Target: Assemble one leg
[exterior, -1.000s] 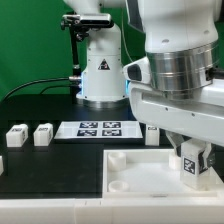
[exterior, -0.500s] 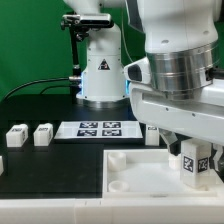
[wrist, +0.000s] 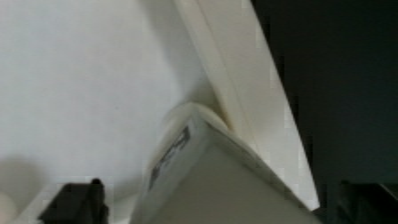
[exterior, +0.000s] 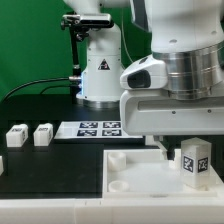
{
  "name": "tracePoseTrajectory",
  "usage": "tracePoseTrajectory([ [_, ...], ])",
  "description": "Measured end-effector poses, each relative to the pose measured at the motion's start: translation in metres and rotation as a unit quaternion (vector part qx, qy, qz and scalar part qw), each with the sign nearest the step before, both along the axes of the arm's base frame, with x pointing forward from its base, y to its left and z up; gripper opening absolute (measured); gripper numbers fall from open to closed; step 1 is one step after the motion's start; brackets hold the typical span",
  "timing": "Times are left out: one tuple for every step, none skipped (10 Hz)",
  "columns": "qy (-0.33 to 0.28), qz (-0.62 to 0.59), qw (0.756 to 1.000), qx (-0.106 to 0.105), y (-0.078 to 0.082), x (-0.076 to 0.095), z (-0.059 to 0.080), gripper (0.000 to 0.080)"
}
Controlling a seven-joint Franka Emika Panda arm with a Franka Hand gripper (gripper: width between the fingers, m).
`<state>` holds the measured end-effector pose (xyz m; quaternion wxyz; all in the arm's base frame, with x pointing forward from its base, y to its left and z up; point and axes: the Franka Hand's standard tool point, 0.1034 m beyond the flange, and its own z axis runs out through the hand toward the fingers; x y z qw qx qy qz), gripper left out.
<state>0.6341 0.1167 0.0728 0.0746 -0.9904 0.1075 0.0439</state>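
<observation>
One leg [exterior: 196,162], a white block with a black-and-white marker, stands upright on the large flat white square piece [exterior: 140,172] near its edge on the exterior view's right. My gripper [exterior: 192,142] hangs just above it, and the hand's body hides most of the fingers. In the wrist view the leg [wrist: 231,170] fills the space between my two dark fingertips [wrist: 75,200], with a gap showing on at least one side. The jaws stand apart around the leg. Two more legs [exterior: 15,136] [exterior: 43,133] lie at the exterior view's left.
The marker board [exterior: 100,128] lies behind the square piece. The arm's white base [exterior: 100,70] stands at the back. Round corner sockets [exterior: 118,185] show on the square piece's left side. A green backdrop closes the back.
My hand has opened wider, so more of the leg shows. The leg stays upright at nearly the same spot on the square piece.
</observation>
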Motion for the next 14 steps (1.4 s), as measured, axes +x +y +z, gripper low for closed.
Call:
tracePoseTrajectory([
  [-0.011, 0.066, 0.998, -0.002, -0.0004, 0.0004, 0.0006, 0.0649],
  [-0.022, 0.139, 0.99, -0.001, -0.0019, 0.001, 0.0009, 0.0649],
  [-0.026, 0.171, 0.985, 0.002, -0.0027, 0.0012, 0.0013, 0.0649],
  [-0.035, 0.239, 0.97, 0.006, -0.0055, 0.0015, 0.0013, 0.0649],
  [-0.043, 0.289, 0.956, 0.01, -0.0073, 0.0018, 0.0013, 0.0649],
  [-0.049, 0.333, 0.941, 0.012, -0.0081, 0.0018, 0.0011, 0.0649],
  [-0.056, 0.376, 0.925, 0.015, -0.0092, 0.0021, 0.0011, 0.0649],
  [-0.054, 0.367, 0.928, 0.015, -0.0092, 0.0021, 0.0009, 0.0649],
  [-0.054, 0.367, 0.929, 0.015, -0.0093, 0.002, 0.0008, 0.0475],
  [-0.054, 0.367, 0.929, 0.015, -0.0094, 0.002, 0.0007, 0.0475],
  [-0.054, 0.367, 0.929, 0.015, -0.0094, 0.002, 0.0007, 0.0475],
  [-0.054, 0.367, 0.929, 0.015, -0.0094, 0.002, 0.0007, 0.0291],
  [-0.053, 0.357, 0.933, 0.014, -0.0094, 0.002, 0.0007, 0.0291],
  [-0.051, 0.342, 0.938, 0.013, -0.0093, 0.002, 0.0006, 0.0291],
])
